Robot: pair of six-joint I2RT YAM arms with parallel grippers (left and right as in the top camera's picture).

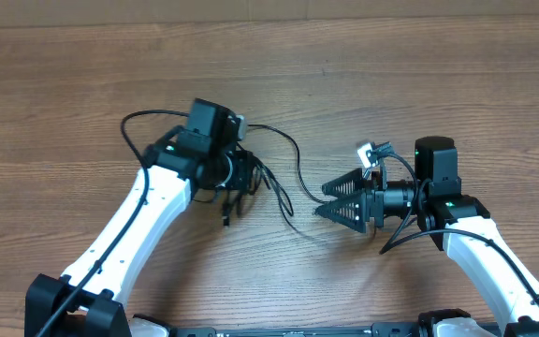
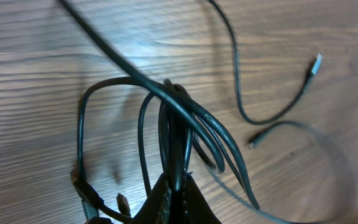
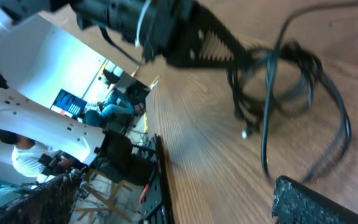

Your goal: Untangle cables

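Reaches in from the lower left with the left tool [image 1: 246,178], pinched tight on a bunch of cables [image 2: 185,112] mid-worktop [image 1: 64,75]. Points left with the right tool [image 1: 320,200], spread wide, holding nothing, beside one trailing strand.

Your table [image 1: 64,75] shows brown wood grain from edge to edge, and the cables [image 1: 274,187] sprawl across the middle of it. The knotted loops sit left of centre. In your left wrist view they cast shadows on the wood, so you cannot tell how much of that bundle touches down. One loose cord [image 2: 234,68] lies flat, curving away to a silvery plug tip [image 2: 316,63]. Near it, a dark plug end [image 2: 254,142] rests on the grain too.
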